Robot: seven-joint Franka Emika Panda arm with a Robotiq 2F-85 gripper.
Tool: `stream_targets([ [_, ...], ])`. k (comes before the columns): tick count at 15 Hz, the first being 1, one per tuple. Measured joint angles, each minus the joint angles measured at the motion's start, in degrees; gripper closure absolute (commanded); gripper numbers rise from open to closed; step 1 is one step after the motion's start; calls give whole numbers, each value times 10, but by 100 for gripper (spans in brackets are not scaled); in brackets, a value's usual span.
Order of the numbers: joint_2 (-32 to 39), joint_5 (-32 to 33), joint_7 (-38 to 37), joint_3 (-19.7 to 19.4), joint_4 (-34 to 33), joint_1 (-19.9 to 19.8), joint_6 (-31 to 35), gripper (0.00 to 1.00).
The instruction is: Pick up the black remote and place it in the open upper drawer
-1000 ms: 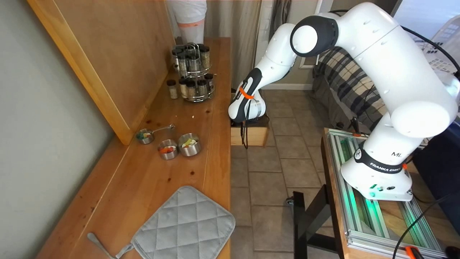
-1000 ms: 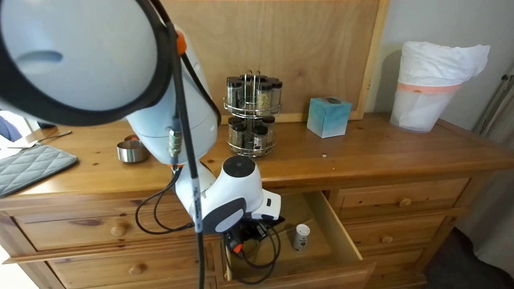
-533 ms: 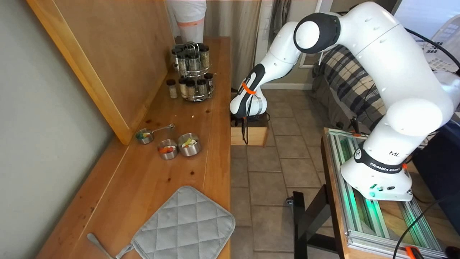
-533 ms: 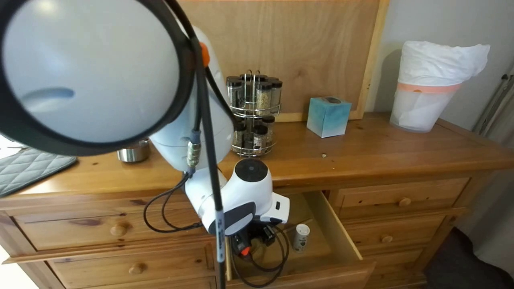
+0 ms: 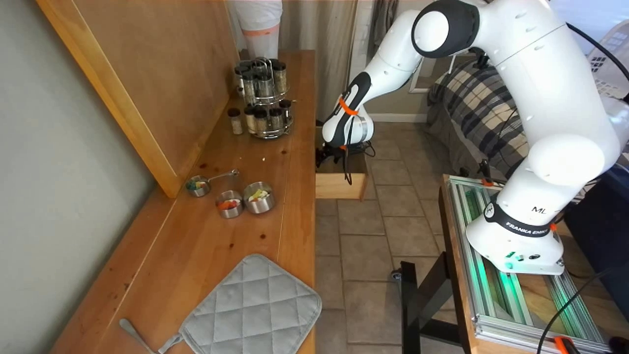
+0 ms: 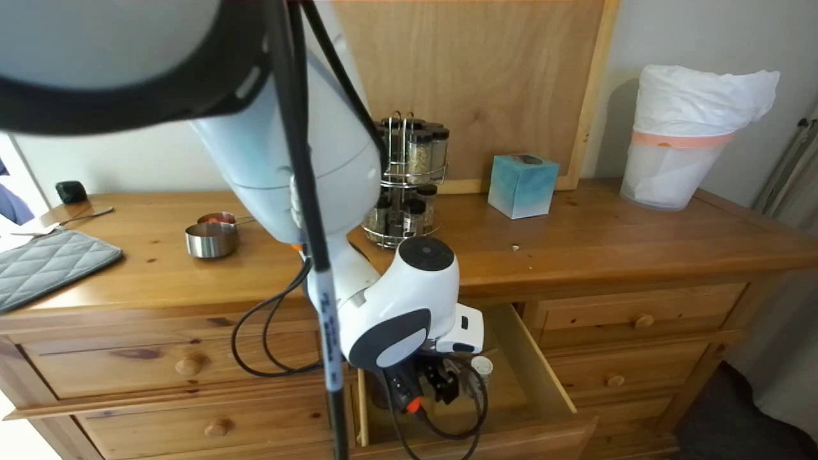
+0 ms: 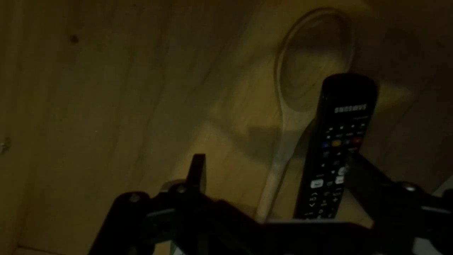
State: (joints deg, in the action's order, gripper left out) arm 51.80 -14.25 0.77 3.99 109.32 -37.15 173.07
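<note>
In the dim wrist view the black remote point(image 7: 332, 141) lies in the open upper drawer, its upper end overlapping a wooden spoon. My gripper point(image 7: 276, 161) stands open above it, jaws wide apart, nothing gripped. One of its fingers point(image 7: 366, 180) covers part of the remote's right edge; whether they touch I cannot tell. The other finger is well to the left, beyond the spoon's handle. An exterior view shows the drawer pulled out, its side wall point(image 6: 543, 367) and front panel visible, with the gripper point(image 6: 431, 390) hanging over its left part. The remote is hidden in both exterior views.
The wooden spoon point(image 7: 283, 152) lies on the drawer floor. A white canister point(image 6: 482, 369) stands there too, partly behind my cables. On the dresser top are the spice rack point(image 6: 409, 191), a blue tissue box point(image 6: 523, 187), metal cups point(image 6: 211, 241) and a grey pot holder point(image 5: 260, 305).
The arm has risen and shifted to the right over the drawer in the close exterior view, partly covering the canister. The gripper has opened, and its black jaws now show above the drawer.
</note>
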Motion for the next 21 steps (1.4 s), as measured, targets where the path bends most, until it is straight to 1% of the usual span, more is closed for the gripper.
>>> stream_targets([
  [6,-93,33,54,-19,88,11,-8,0],
  [8,-130,52,65,-36,123,26,-14,0],
  [10,-172,69,66,-69,158,58,-23,0],
  [12,-216,82,63,-114,191,103,-37,0],
  [15,-289,111,61,-165,231,158,-94,0],
  [18,-359,172,61,-196,258,203,-153,0],
  [21,-420,246,65,-199,273,235,-194,0],
])
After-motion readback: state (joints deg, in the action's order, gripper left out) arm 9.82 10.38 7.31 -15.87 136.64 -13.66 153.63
